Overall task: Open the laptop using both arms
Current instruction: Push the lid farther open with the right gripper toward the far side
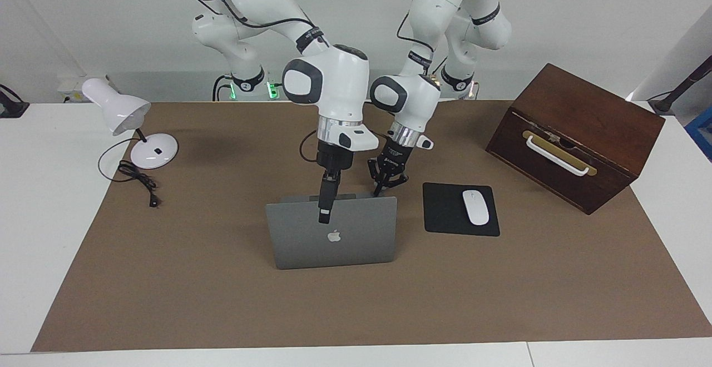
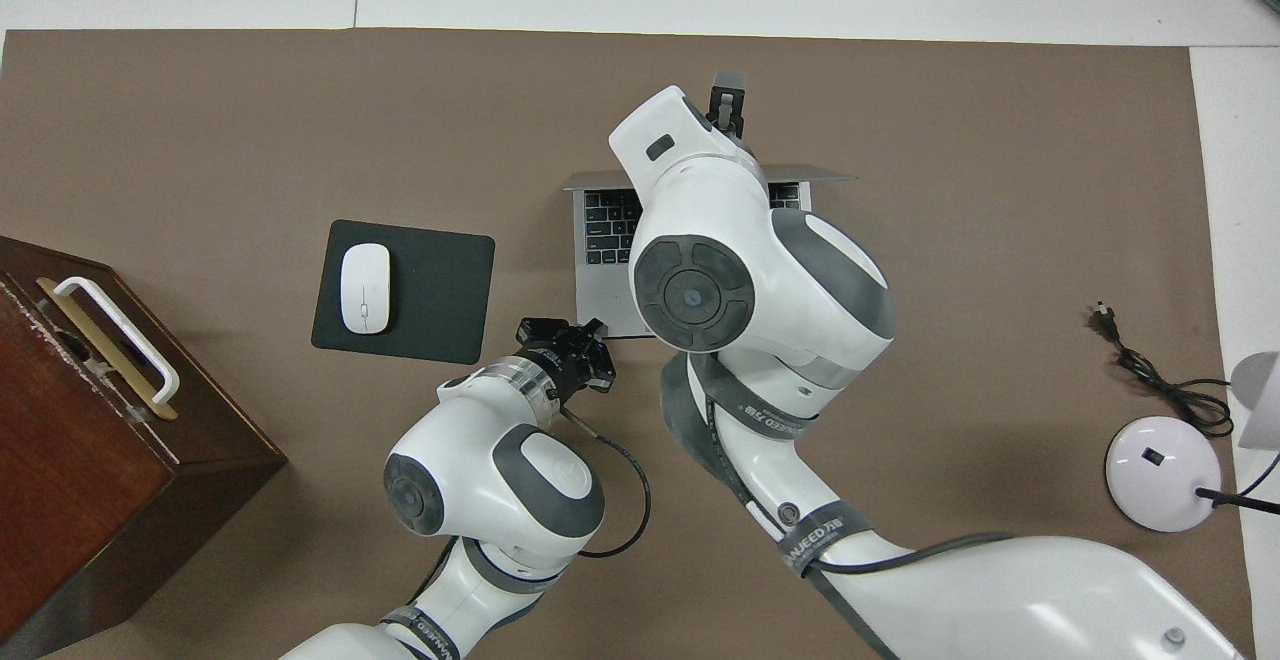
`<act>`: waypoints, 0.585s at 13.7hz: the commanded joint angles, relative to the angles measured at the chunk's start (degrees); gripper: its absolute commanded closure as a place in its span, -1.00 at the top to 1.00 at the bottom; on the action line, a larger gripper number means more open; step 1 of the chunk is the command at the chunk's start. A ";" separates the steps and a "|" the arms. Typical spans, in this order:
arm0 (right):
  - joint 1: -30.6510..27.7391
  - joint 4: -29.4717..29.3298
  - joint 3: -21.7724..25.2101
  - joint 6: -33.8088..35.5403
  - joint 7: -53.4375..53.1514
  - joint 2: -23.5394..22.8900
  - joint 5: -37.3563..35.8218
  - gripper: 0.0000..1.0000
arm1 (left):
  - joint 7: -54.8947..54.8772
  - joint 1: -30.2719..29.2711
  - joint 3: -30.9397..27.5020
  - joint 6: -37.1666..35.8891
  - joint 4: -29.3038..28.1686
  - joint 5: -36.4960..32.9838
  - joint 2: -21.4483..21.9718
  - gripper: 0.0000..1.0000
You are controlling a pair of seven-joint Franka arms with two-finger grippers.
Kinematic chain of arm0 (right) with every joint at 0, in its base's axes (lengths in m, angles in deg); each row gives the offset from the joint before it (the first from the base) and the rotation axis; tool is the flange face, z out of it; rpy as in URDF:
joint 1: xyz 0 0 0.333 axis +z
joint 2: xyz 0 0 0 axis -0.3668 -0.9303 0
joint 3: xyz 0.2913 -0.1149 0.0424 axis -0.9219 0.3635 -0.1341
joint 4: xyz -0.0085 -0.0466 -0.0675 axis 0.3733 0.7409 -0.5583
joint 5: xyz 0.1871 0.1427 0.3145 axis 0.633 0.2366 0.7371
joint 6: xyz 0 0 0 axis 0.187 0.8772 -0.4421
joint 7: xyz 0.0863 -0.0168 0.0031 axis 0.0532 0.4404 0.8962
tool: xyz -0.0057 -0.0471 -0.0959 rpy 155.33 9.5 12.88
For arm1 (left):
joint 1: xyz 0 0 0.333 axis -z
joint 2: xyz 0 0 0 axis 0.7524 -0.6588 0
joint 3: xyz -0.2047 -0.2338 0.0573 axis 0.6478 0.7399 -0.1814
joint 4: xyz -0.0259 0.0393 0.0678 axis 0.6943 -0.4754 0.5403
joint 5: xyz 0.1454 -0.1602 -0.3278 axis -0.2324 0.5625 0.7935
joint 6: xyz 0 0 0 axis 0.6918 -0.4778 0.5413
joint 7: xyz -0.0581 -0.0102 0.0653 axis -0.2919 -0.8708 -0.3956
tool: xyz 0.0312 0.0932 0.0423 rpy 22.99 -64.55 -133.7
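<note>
We see the laptop (image 1: 334, 239) standing open mid-bench (image 1: 222, 311), its lid upright. Beside it, toward the left arm's end, lies the pad (image 1: 445, 211) with the mouse (image 1: 475, 207) on it; nearer the robots and further toward that end sits the box (image 1: 575, 133). At the right arm's end stands the lamp (image 1: 130, 128), its cord (image 1: 139, 180) beside it.

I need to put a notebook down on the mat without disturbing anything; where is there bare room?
Free: the wide strip of brown mat from the laptop to the table edge farthest from the robots, and the stretch between laptop and lamp. Crowded: around the laptop, where both grippers work, and by the mouse pad and wooden box.
</note>
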 commanded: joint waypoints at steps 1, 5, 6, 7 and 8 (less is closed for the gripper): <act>-0.86 -2.84 -0.72 0.30 1.80 -1.48 0.18 1.00 | 0.31 0.62 -0.73 0.80 0.80 -0.08 -5.33 -1.00; -0.59 -3.64 -0.55 0.31 1.63 -1.91 0.09 1.00 | 0.31 0.62 -0.73 0.89 0.80 -0.08 -5.33 -1.00; -0.68 -3.64 -0.55 -0.13 1.63 -2.00 0.01 1.00 | 0.31 0.62 -0.73 0.89 0.80 -0.08 -5.33 -1.00; -0.68 -3.64 -0.46 -0.22 1.63 -2.09 0.01 1.00 | 0.31 0.62 -0.73 0.89 0.80 -0.08 -5.33 -1.00; -0.68 -3.81 -0.46 -0.31 1.63 -2.18 -0.34 1.00 | 0.31 0.62 -0.73 0.89 0.80 -0.08 -5.33 -1.00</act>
